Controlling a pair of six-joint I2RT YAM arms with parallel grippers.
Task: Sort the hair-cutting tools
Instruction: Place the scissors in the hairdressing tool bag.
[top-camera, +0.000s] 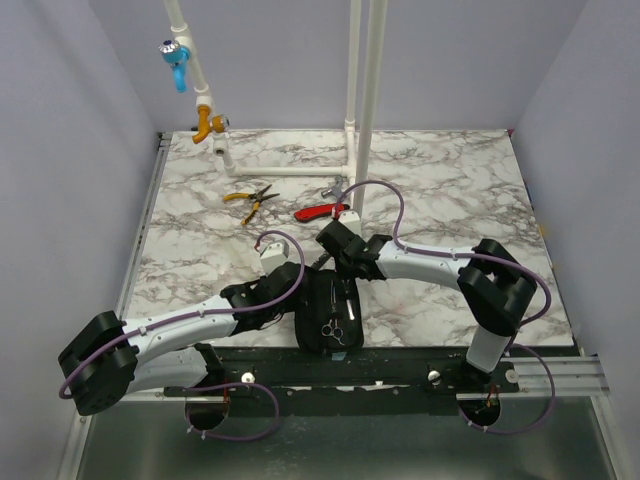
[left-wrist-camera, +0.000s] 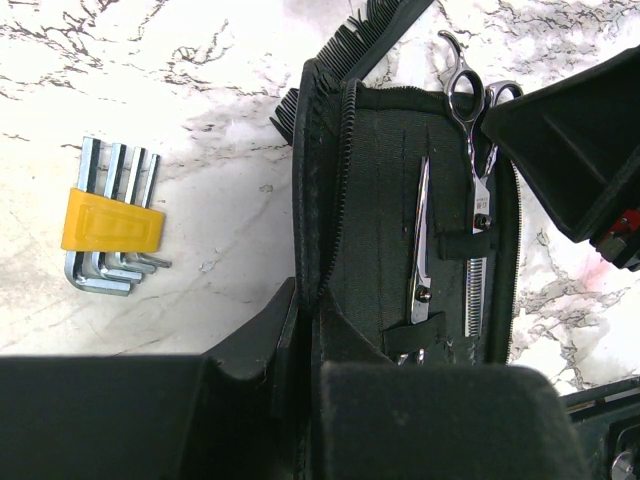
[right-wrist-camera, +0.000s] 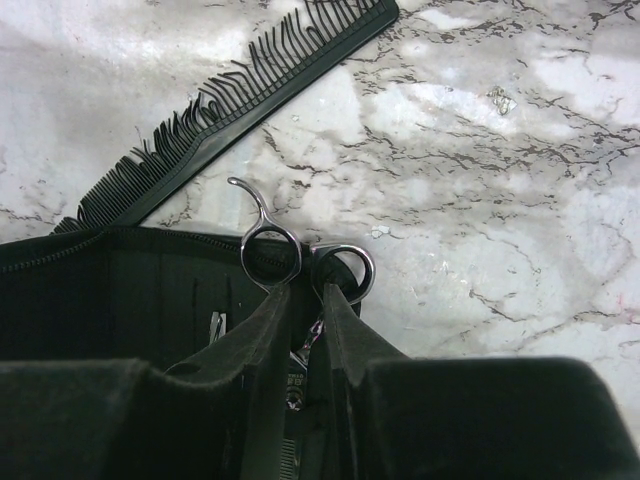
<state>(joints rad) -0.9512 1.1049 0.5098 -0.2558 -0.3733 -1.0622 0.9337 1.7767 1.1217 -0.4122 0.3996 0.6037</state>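
Hex keys (left-wrist-camera: 108, 225): lying flat on the marble table (top-camera: 450, 180) at the far left, bundled in a yellow holder, well apart from the case.
Pliers (top-camera: 250, 200): yellow-handled, lying on the far part of the table, away from both arms.
Left gripper (left-wrist-camera: 308, 325): reaching in from the left, its fingers squeezing the left wall of the case, with almost no gap between them.
Comb (right-wrist-camera: 250, 105): long and black, lying slantwise on the table beyond the case, one end disappearing behind the case's far left corner.
Case (left-wrist-camera: 380, 200): black and zippered, lying open at the near edge of the table between the two arms.
Scissors (left-wrist-camera: 420, 250): slim silver pair sitting inside the case under an elastic strap, tip pointing toward the comb, handles at the near end of the case.
Shears (left-wrist-camera: 478, 230): toothed silver pair sitting just right of the scissors, strapped in the case, finger rings sticking out over the table.
Right gripper (right-wrist-camera: 308, 320): hanging over the case, its fingers slightly open over the shears just below the rings.
Red tool (top-camera: 322, 211): red-handled, lying on the far table beside a white pipe (top-camera: 362, 100).
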